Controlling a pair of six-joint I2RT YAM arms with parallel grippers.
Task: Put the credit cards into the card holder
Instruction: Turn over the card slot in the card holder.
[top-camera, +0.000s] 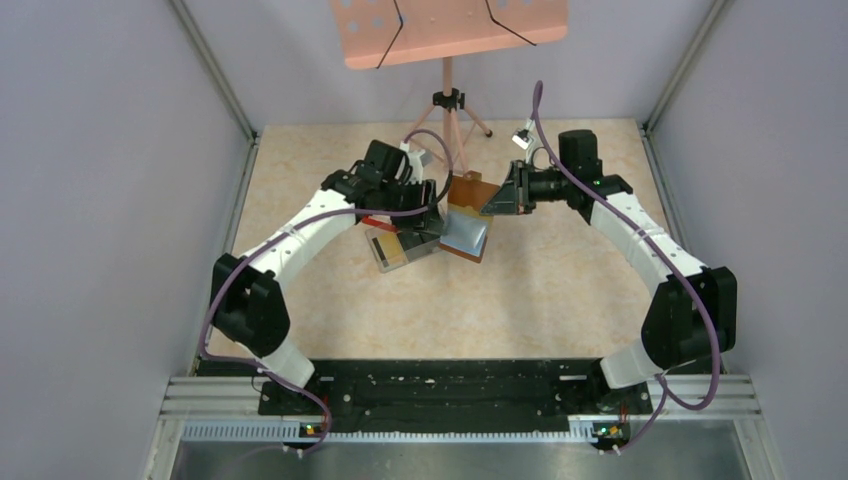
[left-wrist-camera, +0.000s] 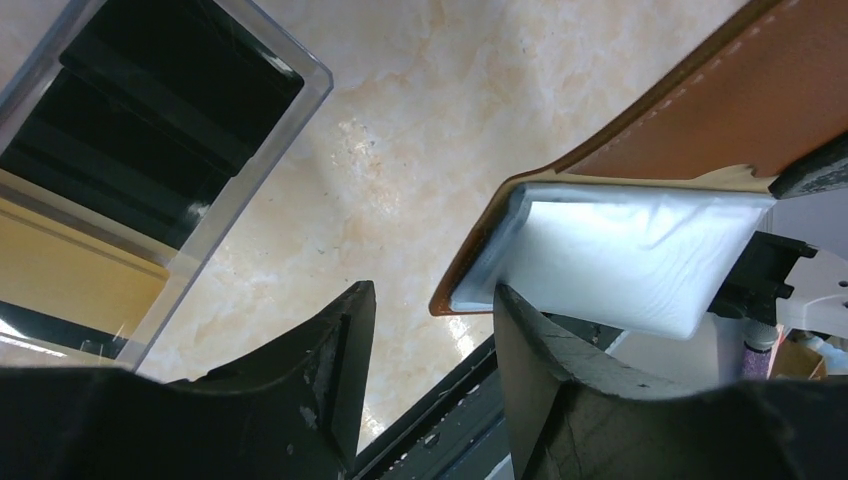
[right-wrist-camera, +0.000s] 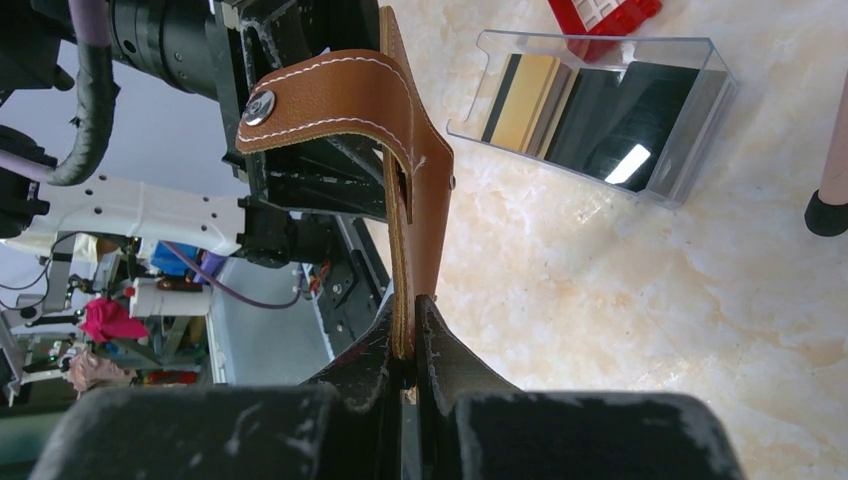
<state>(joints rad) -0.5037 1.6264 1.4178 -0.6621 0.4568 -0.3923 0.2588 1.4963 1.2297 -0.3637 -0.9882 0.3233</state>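
Observation:
The brown leather card holder hangs open above the table, and my right gripper is shut on its right edge. The right gripper sits just right of it in the top view. One inner face looks pale and glossy; whether it is a card or a pocket I cannot tell. My left gripper is open at that face's corner, with only table showing between its fingers. The other credit cards, tan-yellow and black, stand in a clear box below the left gripper.
A small red tray lies behind the clear box. A pink board on a tripod stands at the table's far edge. Grey walls close both sides. Bare marble-patterned table lies in front of the box.

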